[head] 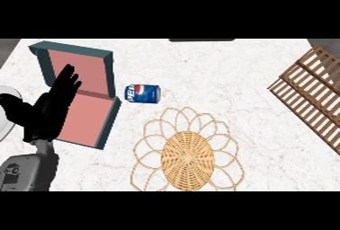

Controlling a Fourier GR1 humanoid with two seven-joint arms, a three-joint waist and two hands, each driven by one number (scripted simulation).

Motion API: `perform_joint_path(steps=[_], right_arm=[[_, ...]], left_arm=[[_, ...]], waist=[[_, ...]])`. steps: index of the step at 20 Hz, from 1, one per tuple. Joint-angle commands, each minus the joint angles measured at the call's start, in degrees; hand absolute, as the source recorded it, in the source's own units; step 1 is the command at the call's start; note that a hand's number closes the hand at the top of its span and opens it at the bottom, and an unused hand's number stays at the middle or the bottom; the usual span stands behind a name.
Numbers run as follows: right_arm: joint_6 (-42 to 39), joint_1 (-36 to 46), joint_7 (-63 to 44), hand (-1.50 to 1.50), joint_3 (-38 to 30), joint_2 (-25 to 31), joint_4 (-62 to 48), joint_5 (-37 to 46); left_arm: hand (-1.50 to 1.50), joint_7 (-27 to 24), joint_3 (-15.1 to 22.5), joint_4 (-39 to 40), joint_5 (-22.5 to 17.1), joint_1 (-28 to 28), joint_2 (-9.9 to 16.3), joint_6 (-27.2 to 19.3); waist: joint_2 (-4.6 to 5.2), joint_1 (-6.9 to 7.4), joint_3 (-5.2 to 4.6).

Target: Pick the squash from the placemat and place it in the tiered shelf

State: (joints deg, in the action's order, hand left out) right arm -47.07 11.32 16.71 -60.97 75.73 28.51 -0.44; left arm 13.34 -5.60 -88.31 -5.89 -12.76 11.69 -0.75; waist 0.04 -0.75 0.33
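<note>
Placemat (189,155) lies bare beside a soda can (143,93); left hand (50,105), fingers straight and together, rests over an open box (79,96).

Blue soda can (143,94) on its side beside open teal box (79,92); white plate (8,112), probably, at left edge.

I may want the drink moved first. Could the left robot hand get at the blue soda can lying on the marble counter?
Probably yes. The left robot hand is open over the teal box with the pink lining, and the blue soda can lies just right of that box with bare counter around it.
</note>
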Motion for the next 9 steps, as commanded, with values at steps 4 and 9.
perform_joint_path(steps=[4, 9], right_arm=[[-9.80, -6.81, 13.54, -1.50, -0.95, 0.72, -0.54, -0.71], [-10.57, -10.40, 18.09, -1.50, -0.80, 0.25, 2.69, -1.60]], left_arm=[[0.00, 0.54, -1.62, -0.11, -1.10, 0.86, 1.00, 0.51], [0.00, -1.29, -2.51, -0.28, -1.69, 2.99, 1.22, 1.22]], waist=[[-0.40, -1.30, 0.22], [-0.72, -1.97, 0.23]])
